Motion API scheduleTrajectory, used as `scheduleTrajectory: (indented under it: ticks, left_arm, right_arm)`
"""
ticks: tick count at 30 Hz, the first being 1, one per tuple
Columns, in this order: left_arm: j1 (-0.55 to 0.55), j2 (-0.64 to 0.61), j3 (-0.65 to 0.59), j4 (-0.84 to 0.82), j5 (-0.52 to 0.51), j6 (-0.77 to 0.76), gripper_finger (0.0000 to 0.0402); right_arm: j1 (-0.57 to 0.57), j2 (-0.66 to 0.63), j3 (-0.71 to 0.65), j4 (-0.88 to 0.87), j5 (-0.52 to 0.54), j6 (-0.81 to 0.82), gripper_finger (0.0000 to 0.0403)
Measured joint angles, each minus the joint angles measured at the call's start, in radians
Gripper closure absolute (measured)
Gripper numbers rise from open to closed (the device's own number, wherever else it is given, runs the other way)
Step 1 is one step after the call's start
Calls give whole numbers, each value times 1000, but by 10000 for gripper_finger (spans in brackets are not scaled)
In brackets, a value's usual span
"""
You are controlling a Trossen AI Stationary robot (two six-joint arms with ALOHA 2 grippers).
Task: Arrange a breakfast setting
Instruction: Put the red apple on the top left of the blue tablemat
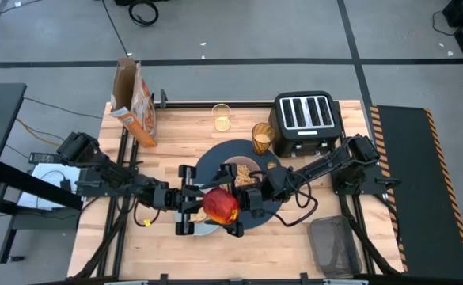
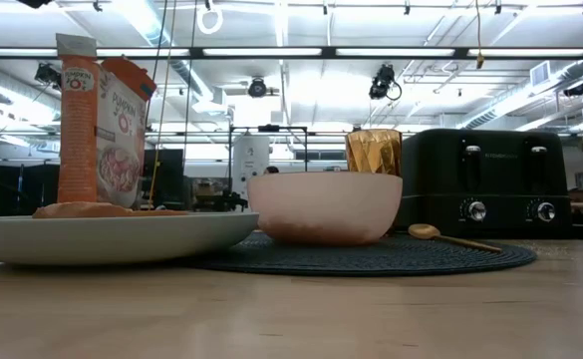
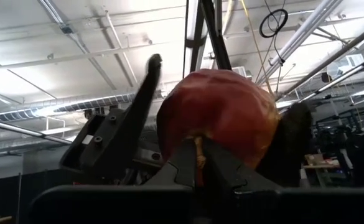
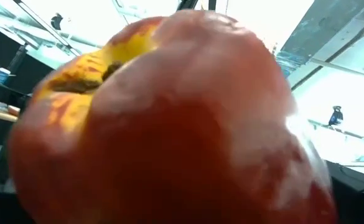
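We see both grippers meeting at the red apple point(image 1: 221, 205), just below the center of the high view, over the lower edge of the dark-blue mat point(image 1: 212, 158). The left gripper point(image 1: 207, 207) comes in from the left; in its wrist view its 2 fingers point(image 3: 188, 165) are pinched together on the apple's stem, right under the fruit. The right gripper point(image 1: 240, 207) reaches in from the right, its jaws spread wide on either side of the apple, which fills its wrist view.

In the low view the pink bowl point(image 2: 325, 206) sits on the mat at center, the gold spoon point(image 2: 451, 237) to its right, the amber tumbler point(image 2: 374, 152) behind, the pale-blue plate point(image 2: 102, 237) at left. The small clear glass point(image 1: 222, 117) stands near the table's top edge.
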Motion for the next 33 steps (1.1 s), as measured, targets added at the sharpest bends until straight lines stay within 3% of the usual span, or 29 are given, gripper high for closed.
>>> scheduleTrajectory:
  ticks: [8, 13, 16, 25, 33]
  left_arm:
    - [-64, 0, 0, -41, -40, 26, 383]
    - [-121, -35, 0, -80, -225, 113, 383]
    - [-153, -93, 0, -154, -276, 125, 383]
    - [-188, -353, 0, -653, -460, -15, 383]
    - [-129, -563, 0, -1261, -537, -348, 383]
  right_arm:
    - [32, -4, 0, 17, 66, 1, 4]
    - [64, -9, 0, 23, 126, 1, 4]
    - [75, -9, 0, 35, 162, 1, 4]
    - [84, -9, 0, 89, 261, -2, 4]
    - [84, -9, 0, 35, 430, -27, 5]
